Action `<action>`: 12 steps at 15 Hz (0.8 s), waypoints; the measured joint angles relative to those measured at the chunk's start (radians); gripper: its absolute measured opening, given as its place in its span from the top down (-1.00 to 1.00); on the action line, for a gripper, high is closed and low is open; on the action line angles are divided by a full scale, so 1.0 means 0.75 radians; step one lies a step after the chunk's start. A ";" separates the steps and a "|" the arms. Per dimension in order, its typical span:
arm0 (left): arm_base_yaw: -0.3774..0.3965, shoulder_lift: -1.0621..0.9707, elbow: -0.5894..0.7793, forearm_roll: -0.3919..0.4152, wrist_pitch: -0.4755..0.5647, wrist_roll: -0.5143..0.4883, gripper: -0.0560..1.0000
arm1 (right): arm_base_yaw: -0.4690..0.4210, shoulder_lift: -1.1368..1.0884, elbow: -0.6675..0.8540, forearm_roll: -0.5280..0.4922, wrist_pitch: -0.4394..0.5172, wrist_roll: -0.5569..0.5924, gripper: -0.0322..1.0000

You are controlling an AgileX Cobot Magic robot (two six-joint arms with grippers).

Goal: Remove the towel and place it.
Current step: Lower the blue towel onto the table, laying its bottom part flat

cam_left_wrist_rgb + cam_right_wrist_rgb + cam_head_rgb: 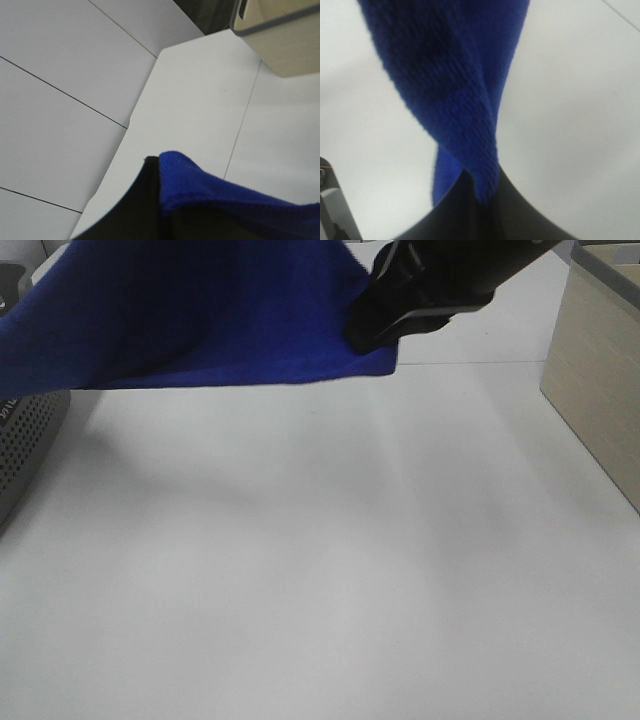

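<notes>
Hanging in the air across the upper left of the ext. high view, the towel (200, 320) spreads as 1 broad blue sheet, its lower edge sagging over the white table (320, 570) w/ a soft shadow under it. The right gripper (375, 335), black, is clamped on the towel's right-hand corner, jaws fully closed on the cloth. A beige box (595, 370) sits at the table's right edge, and a perforated grey casing (25, 450) at the left edge. The left gripper isn't visible from this cam.

Left wrist view: the left gripper (162, 205) is closed tight, w/ a bunched fold of towel (215, 192) pinched btwn its black fingers (135, 210). Below it are the table (200, 110), the box (280, 40) w/ a grey rim, and pale floor tiles (60, 75) off the table's side.

Right wrist view: the right gripper (482, 207) is closed on a twisted strip of towel (455, 85), which fans out wider away from the fingers (520, 220). Plain white table (570, 100) lies behind it.
</notes>
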 joint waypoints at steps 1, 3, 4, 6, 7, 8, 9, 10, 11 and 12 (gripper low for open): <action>0.000 0.012 0.000 0.001 -0.027 -0.040 0.89 | 0.000 0.000 -0.045 -0.105 0.052 0.083 0.94; 0.000 0.048 0.000 0.004 -0.096 -0.148 0.89 | 0.000 -0.001 -0.216 -0.461 0.227 0.321 0.94; 0.000 0.056 0.000 0.005 -0.111 -0.185 0.89 | 0.000 -0.001 -0.299 -0.593 0.285 0.389 0.94; 0.000 0.059 0.000 0.024 -0.117 -0.253 0.89 | 0.000 -0.001 -0.467 -0.745 0.373 0.440 0.94; 0.000 0.056 0.000 0.057 -0.117 -0.292 0.89 | 0.000 -0.001 -0.541 -0.775 0.407 0.441 0.94; 0.000 0.044 0.001 0.096 -0.107 -0.325 0.89 | 0.000 -0.001 -0.593 -0.787 0.425 0.439 0.94; 0.000 0.035 0.001 0.124 -0.096 -0.344 0.89 | 0.000 -0.001 -0.617 -0.792 0.432 0.439 0.94; 0.000 0.009 0.001 0.184 -0.072 -0.369 0.89 | 0.000 -0.001 -0.649 -0.796 0.445 0.437 0.94; 0.000 -0.017 0.001 0.239 -0.039 -0.385 0.89 | 0.000 -0.001 -0.672 -0.799 0.459 0.436 0.94; 0.000 -0.055 0.001 0.292 0.035 -0.396 0.89 | 0.000 -0.001 -0.687 -0.787 0.483 0.408 0.94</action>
